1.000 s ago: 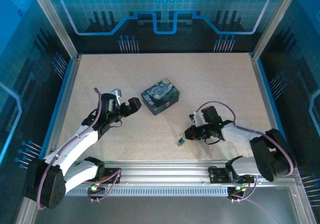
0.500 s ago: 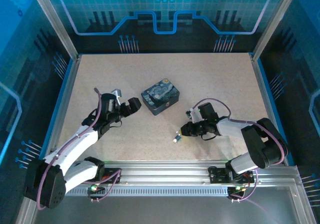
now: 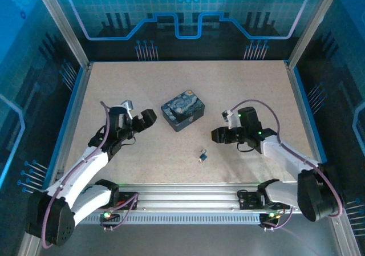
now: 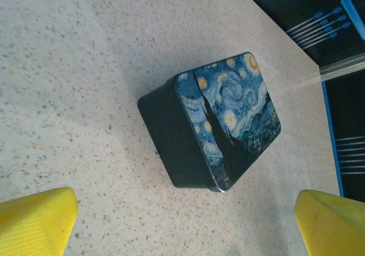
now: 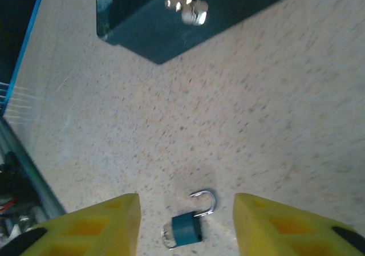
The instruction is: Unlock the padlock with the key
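The padlock, a small teal body with a silver shackle swung open, lies on the table, also seen as a tiny speck, the padlock. A small silvery piece sticks out of the body's end opposite the shackle; it may be the key, but I cannot tell. My right gripper hangs open above the padlock, yellow fingers on either side, not touching it. From above, the right gripper is up and right of the lock. My left gripper is wide open and holds nothing.
A blue starry-night tin sits mid-table between the arms; the tin lies just ahead of the left fingers, and the tin shows a silvery clasp. Blue walls ring the speckled table.
The right gripper has opened and let go of the padlock, then pulled back up and to the right. The padlock now rests on the table. The left arm shifted slightly left.
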`<state>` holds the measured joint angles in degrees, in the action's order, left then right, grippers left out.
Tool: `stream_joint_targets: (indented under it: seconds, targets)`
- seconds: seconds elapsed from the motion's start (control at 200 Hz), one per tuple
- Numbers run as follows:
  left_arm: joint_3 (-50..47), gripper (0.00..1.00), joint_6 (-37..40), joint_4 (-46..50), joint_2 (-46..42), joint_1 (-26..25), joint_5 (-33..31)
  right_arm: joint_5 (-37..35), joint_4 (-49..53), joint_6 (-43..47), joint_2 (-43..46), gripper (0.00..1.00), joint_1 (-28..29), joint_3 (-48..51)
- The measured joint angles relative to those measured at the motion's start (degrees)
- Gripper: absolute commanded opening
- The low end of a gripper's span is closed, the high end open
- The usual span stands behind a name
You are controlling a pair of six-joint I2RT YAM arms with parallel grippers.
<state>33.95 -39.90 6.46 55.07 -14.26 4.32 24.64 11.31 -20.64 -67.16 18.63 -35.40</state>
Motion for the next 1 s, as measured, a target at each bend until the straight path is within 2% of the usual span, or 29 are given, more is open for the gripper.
stream_joint_targets:
  seconds: [0.165, 0.34, 0.535, 0.71, 0.835, 1.0]
  targets:
    - [1.7, 0.99, 2.1, 1.5, -1.3, 1.8, -3.4, -5.7, 3.5, 4.3, 5.9, 0.79, -2.5, -2.7]
    - [3.7, 0.99, 7.0, 2.7, -1.9, 2.4, -10.7, -11.6, 4.2, 7.7, 10.6, 1.00, -6.2, -3.0]
    - [2.9, 0.99, 15.3, -1.1, -2.8, 2.5, -18.3, -18.5, 1.7, 10.6, 14.4, 1.00, -10.8, -1.8]
    - [-2.0, 0.99, 22.3, -8.8, -2.5, 2.6, -24.1, -25.1, -6.4, 12.6, 14.5, 1.00, -14.6, 3.9]
    - [-4.7, 0.99, 26.9, -13.5, 0.9, 2.6, -26.8, -27.9, -14.8, 15.5, 11.8, 1.00, -15.0, 9.4]
    - [-7.7, 0.99, 32.1, -20.6, 6.9, 3.0, -27.9, -29.7, -24.5, 17.4, 4.2, 1.00, -16.1, 10.4]
